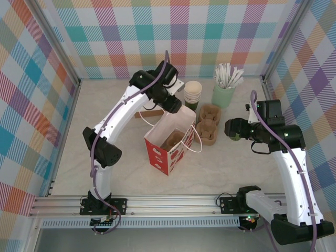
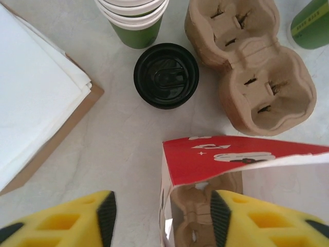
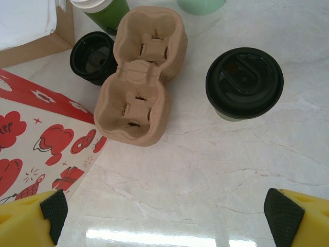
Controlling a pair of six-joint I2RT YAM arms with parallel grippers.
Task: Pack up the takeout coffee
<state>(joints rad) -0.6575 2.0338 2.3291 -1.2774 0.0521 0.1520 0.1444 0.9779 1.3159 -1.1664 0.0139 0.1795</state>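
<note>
One takeout coffee (image 3: 244,84), a green cup under a round black lid, stands on the marble table to the right of the cardboard cup carrier (image 3: 139,82). My right gripper (image 3: 167,211) is open above the bare table, short of this cup. A short stack of black lids lies between the stack of lidless green cups (image 2: 136,20) and the red-and-white paper bag (image 2: 241,157). My left gripper (image 2: 163,216) hangs open over the bag's far rim, one finger (image 2: 220,216) above the bag's mouth. In the top view the right gripper (image 1: 233,129) mostly covers the lidded cup.
Another cardboard carrier (image 2: 205,216) lies inside the bag (image 1: 178,126). White napkins on a brown cardboard box lie left of the cup stack. The mint holder of white sticks (image 1: 224,94) stands behind the carrier (image 1: 208,123). Checked walls enclose the table.
</note>
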